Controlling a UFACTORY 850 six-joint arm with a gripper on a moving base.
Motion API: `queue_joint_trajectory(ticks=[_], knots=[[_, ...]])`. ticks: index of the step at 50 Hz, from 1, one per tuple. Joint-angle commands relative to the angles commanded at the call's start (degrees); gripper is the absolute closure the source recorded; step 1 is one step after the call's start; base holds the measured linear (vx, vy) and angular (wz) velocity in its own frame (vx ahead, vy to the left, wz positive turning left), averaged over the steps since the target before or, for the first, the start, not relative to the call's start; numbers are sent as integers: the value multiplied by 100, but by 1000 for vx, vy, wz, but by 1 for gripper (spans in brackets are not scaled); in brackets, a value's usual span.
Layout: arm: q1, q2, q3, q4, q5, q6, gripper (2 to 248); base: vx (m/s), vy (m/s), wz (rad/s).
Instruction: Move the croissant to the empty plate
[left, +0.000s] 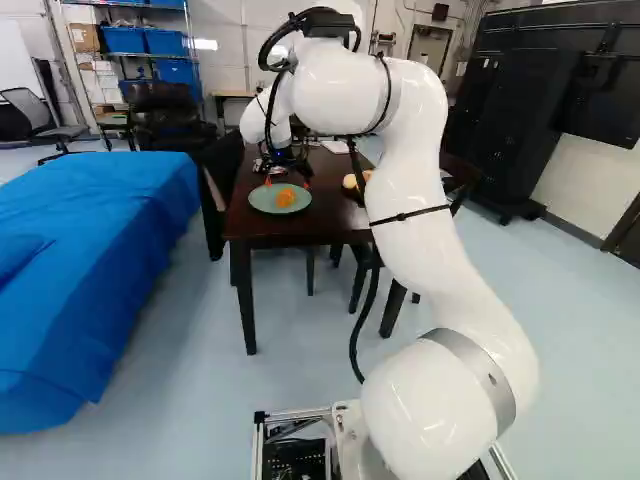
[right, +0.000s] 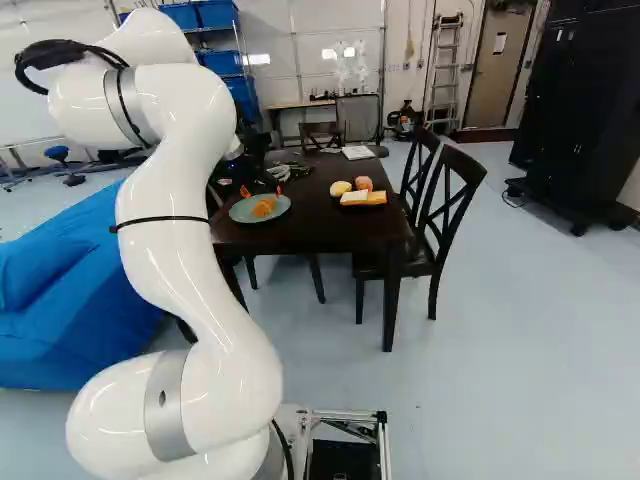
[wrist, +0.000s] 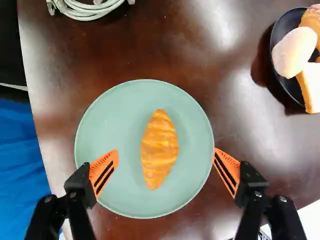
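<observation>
the gripper, spread wide and empty, faces a croissant ringed by bare plate.

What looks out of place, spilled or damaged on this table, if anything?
Only the coiled cable seems odd, lying on a table set with food. Nothing looks spilled or damaged: the croissant lies on the plate, and other breads sit in the bowl.

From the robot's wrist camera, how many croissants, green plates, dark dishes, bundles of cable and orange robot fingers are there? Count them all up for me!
Croissants: 1
Green plates: 1
Dark dishes: 1
Bundles of cable: 1
Orange robot fingers: 2
Total: 6
</observation>
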Motion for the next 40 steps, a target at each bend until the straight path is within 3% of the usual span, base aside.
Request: queue_joint_trajectory(ticks=[40], knots=[[47,814,490,-93,-396,0,3,0,0,0]])
